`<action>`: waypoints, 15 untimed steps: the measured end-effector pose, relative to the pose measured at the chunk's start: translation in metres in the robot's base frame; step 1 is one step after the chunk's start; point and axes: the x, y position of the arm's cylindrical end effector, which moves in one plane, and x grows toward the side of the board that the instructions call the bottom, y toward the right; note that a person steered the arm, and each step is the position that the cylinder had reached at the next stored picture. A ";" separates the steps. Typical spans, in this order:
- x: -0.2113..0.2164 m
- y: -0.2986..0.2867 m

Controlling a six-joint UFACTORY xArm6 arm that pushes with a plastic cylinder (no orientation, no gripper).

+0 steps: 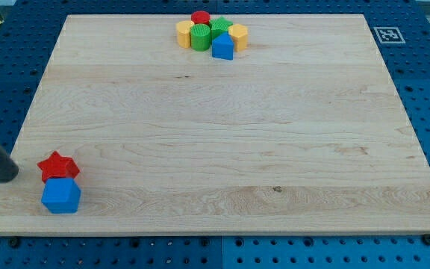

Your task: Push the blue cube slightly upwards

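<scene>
The blue cube [60, 196] sits near the board's bottom left corner. A red star block [57, 166] touches its upper edge. My tip [8, 176] is at the board's left edge, left of the red star and up-left of the blue cube, a short gap away from both. The dark rod runs up and left out of the view.
A tight cluster sits at the top centre: a red cylinder [201, 17], a yellow block [184, 32], a green cylinder [200, 36], a green block [220, 26], a yellow block [238, 35] and a blue pentagon-like block [222, 47]. A marker tag [387, 34] lies beyond the wooden board [230, 127].
</scene>
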 end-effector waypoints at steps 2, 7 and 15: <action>0.009 0.000; 0.040 0.031; 0.008 0.156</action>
